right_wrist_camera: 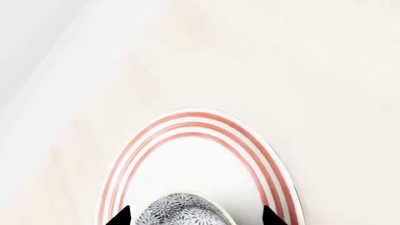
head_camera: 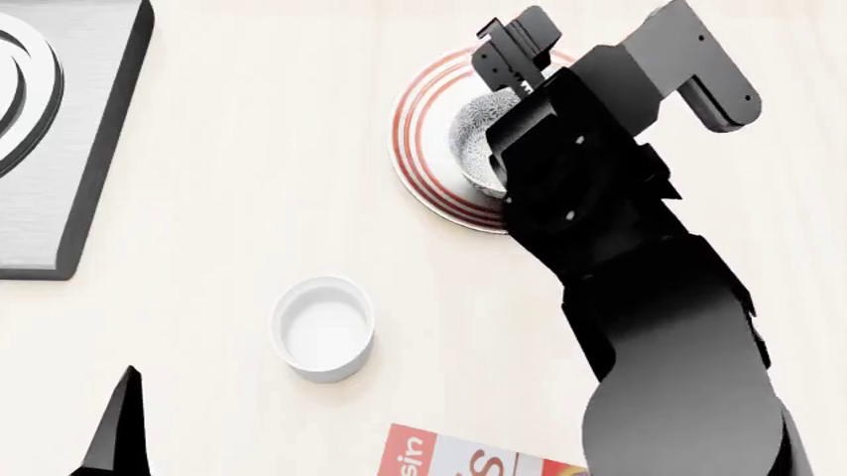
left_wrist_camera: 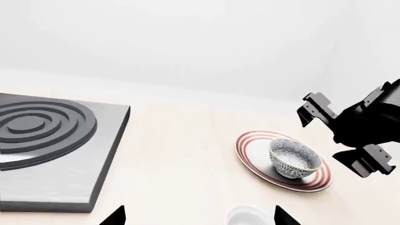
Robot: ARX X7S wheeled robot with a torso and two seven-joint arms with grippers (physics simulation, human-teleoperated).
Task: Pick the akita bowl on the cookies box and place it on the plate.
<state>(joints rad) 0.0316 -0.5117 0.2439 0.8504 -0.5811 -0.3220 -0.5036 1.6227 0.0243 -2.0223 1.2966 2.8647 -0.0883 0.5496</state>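
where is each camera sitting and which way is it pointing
Head view: on the robot's head, looking down at the table; the right arm covers part of the akita bowl on the plate.
Left wrist view: near the left gripper, facing across the table toward the plate, bowl and stove; its own fingers show, and the right gripper.
Right wrist view: near the right gripper, looking down at the plate and bowl between its fingers.
All three share the bowl sitting on the plate.

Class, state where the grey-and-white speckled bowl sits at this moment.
The grey-and-white speckled bowl sits on the round white red-ringed plate, toward the table's far right in the head view, partly hidden beneath the right gripper, whose jaws are open beside it.
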